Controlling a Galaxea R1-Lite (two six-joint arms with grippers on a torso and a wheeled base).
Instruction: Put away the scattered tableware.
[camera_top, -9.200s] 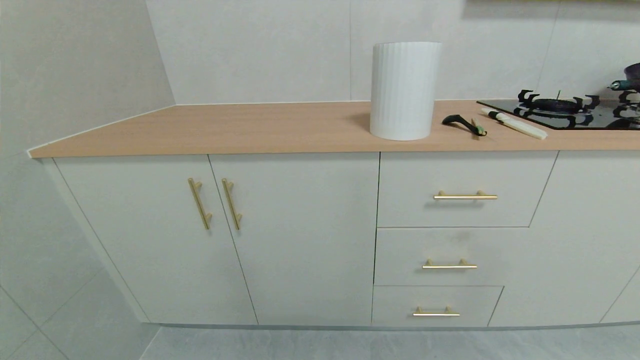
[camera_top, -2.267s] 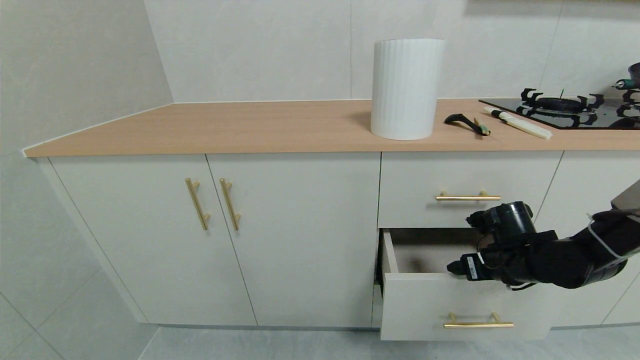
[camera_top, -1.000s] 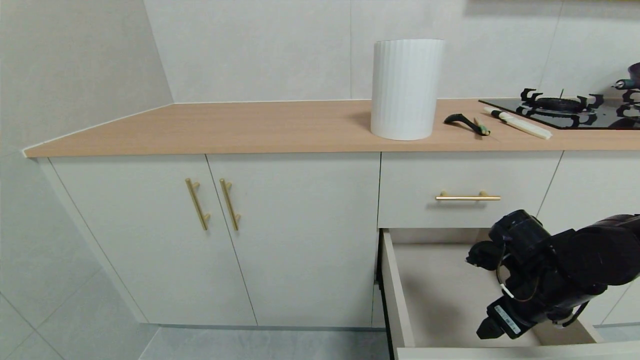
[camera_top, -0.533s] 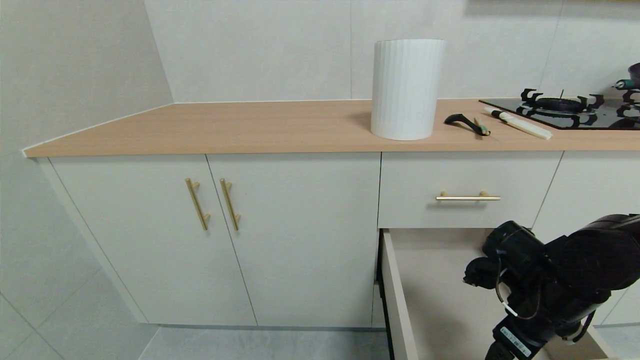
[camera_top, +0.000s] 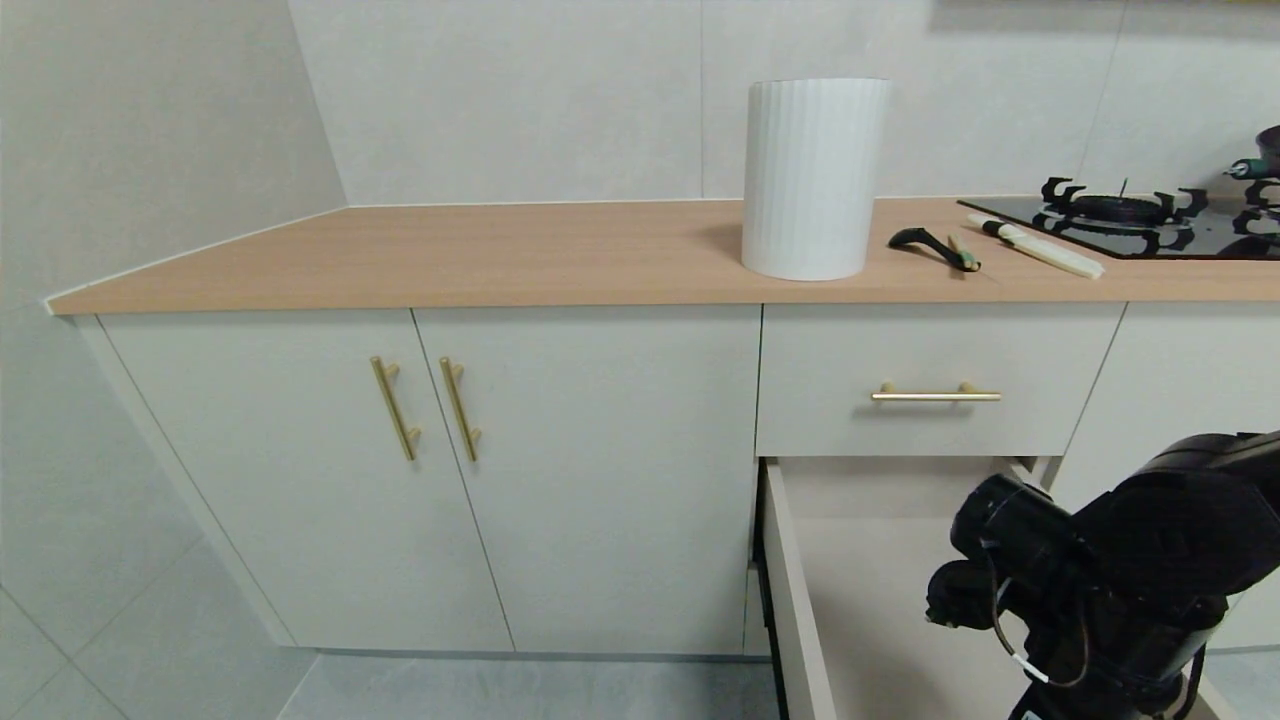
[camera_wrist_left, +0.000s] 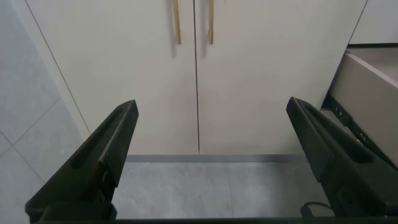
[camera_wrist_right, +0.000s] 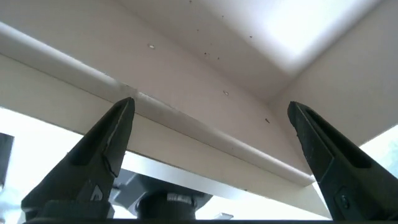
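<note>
Nearest, the right tool (camera_wrist_right: 209, 106) hangs low over the front edge of the pale middle drawer (camera_top: 870, 600). Its fingers are spread apart with nothing between them. The drawer stands wide open and its flat floor is bare, probably so the loose pieces above have somewhere to go. The free, spread tool suggests the opening step is done and a pick-up comes next.

The left tool (camera_wrist_left: 211, 106) sits low and off to the side, facing the cream double cabinet doors (camera_top: 300, 470) with their upright brass bar handles (camera_top: 395, 405). Its fingers are also wide apart and empty, and it is well clear of the drawer's path.

Above the open drawer is the shut top drawer (camera_top: 930, 340) with a level brass handle.

On the wood-toned bench (camera_top: 500, 255) stands a tall white ribbed cylinder (camera_top: 812, 180). Just beside it, toward the hob, lies the scattered tableware. It is a black-handled utensil (camera_top: 925, 243) and, near it, a long white knife (camera_top: 1045, 252) with a dark grip. Both lie flat and angled close to the bench's front edge, almost directly above the open drawer, so moving them should mean a short drop.

Farthest off is the black glass gas hob (camera_top: 1110, 210) with its iron pan supports.
</note>
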